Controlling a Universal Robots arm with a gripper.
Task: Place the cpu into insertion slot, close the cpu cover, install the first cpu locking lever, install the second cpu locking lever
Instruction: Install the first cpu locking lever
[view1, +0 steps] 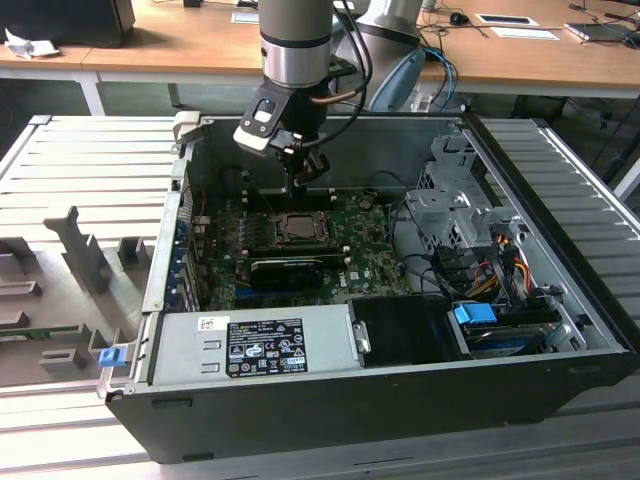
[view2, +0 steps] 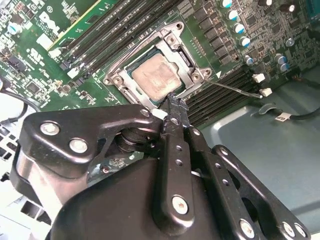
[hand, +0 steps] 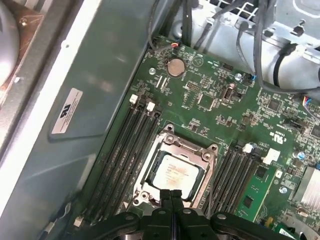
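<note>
Pincer (view1: 303, 182): my fingers are pressed together with nothing between them. In both wrist views the tips (view2: 175, 101) (hand: 172, 193) sit at one edge of the cover; I cannot tell whether they touch it or hang just above it.
Cover (view2: 186, 54): lies flat on the slot, its silvery frame (hand: 167, 141) around the cpu on all sides.
Cpu (view2: 154, 75): flat in the slot, its pale top (hand: 175, 172) showing through the cover's hollow centre.
Slot (view1: 298, 228): on the board, nearer the case's far wall than its near one. I stand over the slot's edge facing that far wall.
Rod (view2: 235, 89): a thin metal rod runs out from the slot's rim across the memory slots.
Memory slots (hand: 125, 150): long dark rows just beside the slot, on two opposite sides.
Board (view1: 372, 255): green, flat on the case floor.
Card (view1: 285, 268): long and black, just beside the slot toward the case's near wall.
Case (view1: 400, 390): open on top, standing on the grey slatted desk (view1: 80, 170).
</note>
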